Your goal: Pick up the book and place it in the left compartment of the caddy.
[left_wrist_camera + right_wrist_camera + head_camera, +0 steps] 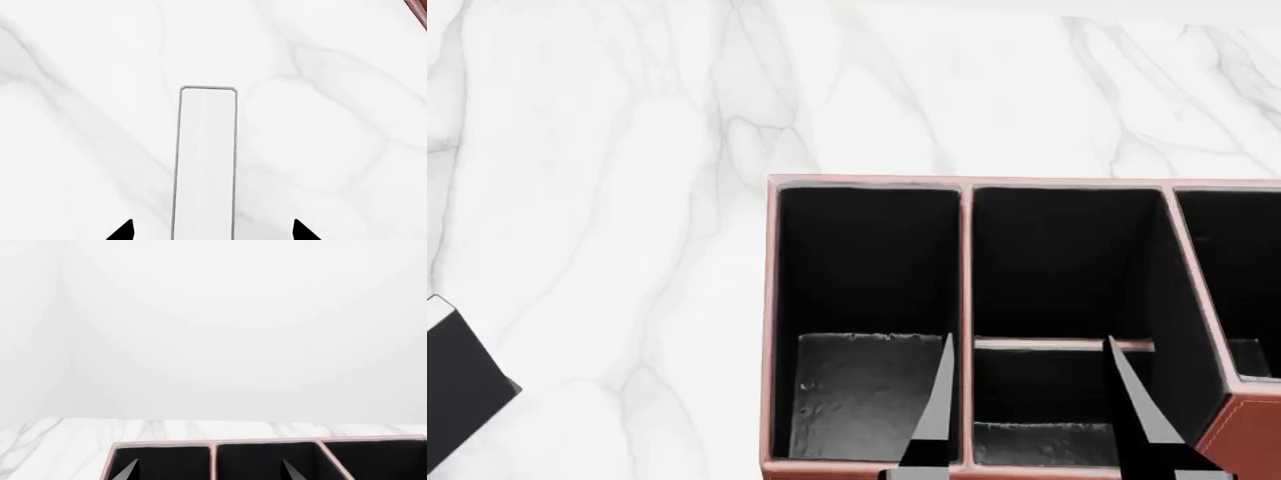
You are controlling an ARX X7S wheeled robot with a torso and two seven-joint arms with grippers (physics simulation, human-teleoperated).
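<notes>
The book (461, 375) is seen at the near left edge of the head view, cut off by the frame, well apart from the caddy (968, 183). A dark cover and a white page edge are shown. In the left wrist view a white, grey-outlined strip (207, 160) lies between the tips of the left gripper (213, 229); it is judged to be the page edge. The jaws are spread wide with a gap on each side, and nothing is held.

The right gripper (1028, 340) is parted and empty over the caddy's near side, beside the left compartment (861, 390).

The book is judged stiff, light and smooth-covered, best pinched across both covers near the middle. No writing or brand can be read
</notes>
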